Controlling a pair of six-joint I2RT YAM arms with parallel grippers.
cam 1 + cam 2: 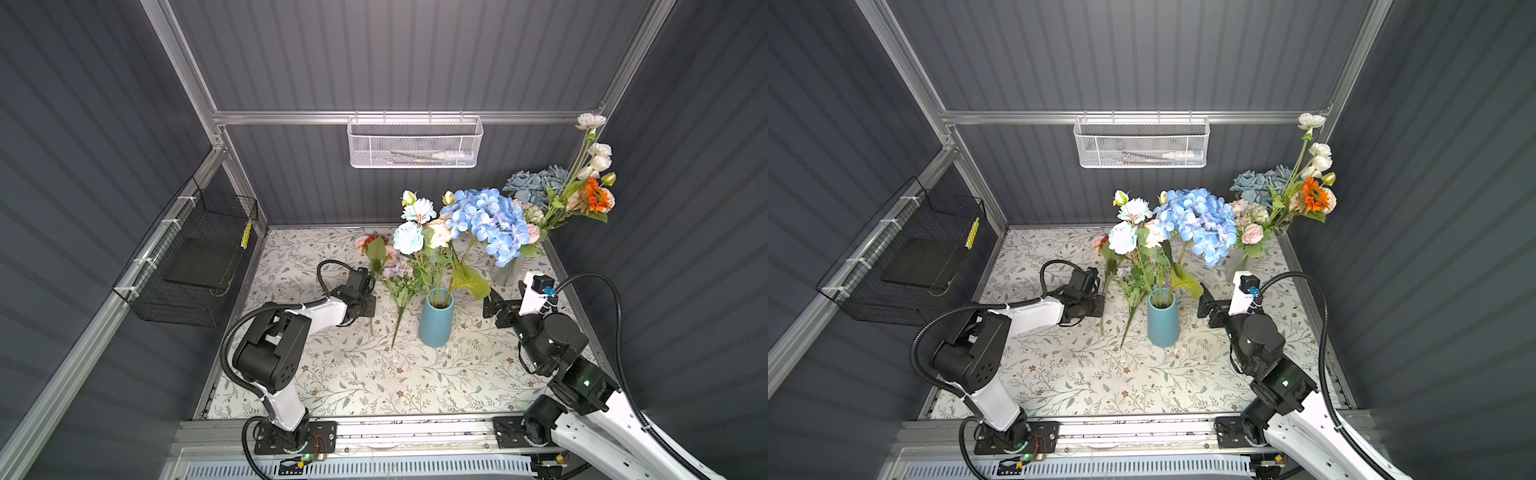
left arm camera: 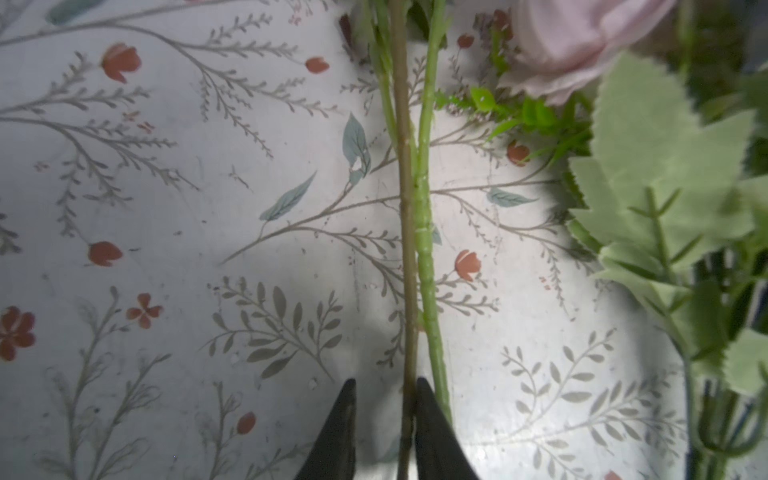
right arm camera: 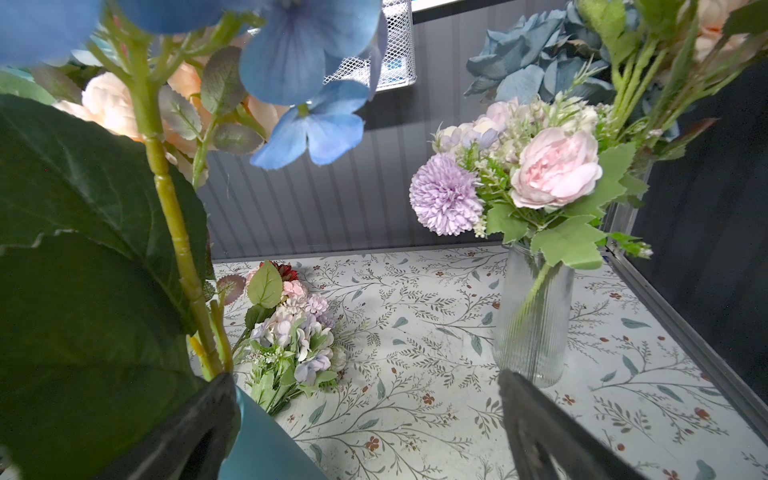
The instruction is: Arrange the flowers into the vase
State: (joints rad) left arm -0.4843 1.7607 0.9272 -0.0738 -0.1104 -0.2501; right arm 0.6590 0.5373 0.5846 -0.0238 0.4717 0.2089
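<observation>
The blue vase stands mid-table and holds flowers: a blue hydrangea and white-blue blossoms. Two more sprays lie flat to its left, one with red and pink blossoms, one lilac bunch. My left gripper is low over the red-pink spray's stem. Its jaws are narrowed around the stem, which touches one finger, with a gap to the other. My right gripper stands wide open just right of the vase, holding nothing.
A ribbed clear glass vase with pink, lilac, orange and white flowers stands at the back right corner. A white mesh basket hangs on the back wall, a black wire basket on the left wall. The floral tabletop lies in front.
</observation>
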